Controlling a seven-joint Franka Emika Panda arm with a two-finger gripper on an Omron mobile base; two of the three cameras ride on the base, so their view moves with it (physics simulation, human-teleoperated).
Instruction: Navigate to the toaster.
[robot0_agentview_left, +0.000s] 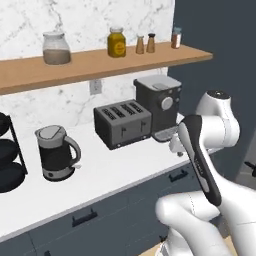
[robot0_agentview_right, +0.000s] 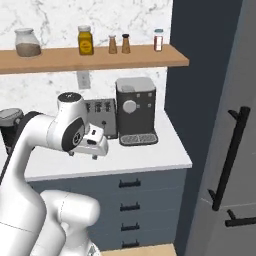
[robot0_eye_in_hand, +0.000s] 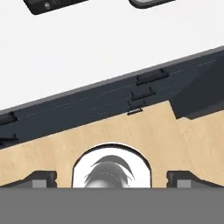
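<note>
On the far left of the left base view a black tiered rack (robot0_agentview_left: 9, 155) stands at the counter's (robot0_agentview_left: 115, 170) edge, and next to it a black kettle (robot0_agentview_left: 56, 152) with its handle turned to 3 o'clock. To the right of the kettle, well apart from it, sits the toaster (robot0_agentview_left: 122, 123), low and dark grey, four long slots on top and knobs on the front. Its right side is just beside the taller grey coffee machine (robot0_agentview_left: 159, 106); whether they touch I cannot tell. Above runs a wooden shelf (robot0_agentview_left: 90, 66) with a glass jar (robot0_agentview_left: 55, 48), a yellow jar (robot0_agentview_left: 116, 42) and small shakers (robot0_agentview_left: 145, 44).

The relation that matters is sideways. In the left base view the toaster lies at about 10 o'clock from the tool (robot0_agentview_left: 178, 145), which hangs over the counter's front edge below the coffee machine. In the right base view the toaster (robot0_agentview_right: 101, 116) shows partly behind the arm's upper joint, at about 1 o'clock from the tool (robot0_agentview_right: 95, 148), with the coffee machine (robot0_agentview_right: 135, 111) further right. Its long axis runs along the backsplash, front facing the robot.

The hand view looks down on the white counter (robot0_eye_in_hand: 100, 48), dark drawer fronts (robot0_eye_in_hand: 109, 105) and wooden floor (robot0_eye_in_hand: 131, 135). The two finger tips (robot0_eye_in_hand: 41, 178) stand far apart, so the tool is open and holds nothing.

By my reading the base is already close; it seems centred nearer the coffee machine, so a small shift leftward would square it to the toaster.
</note>
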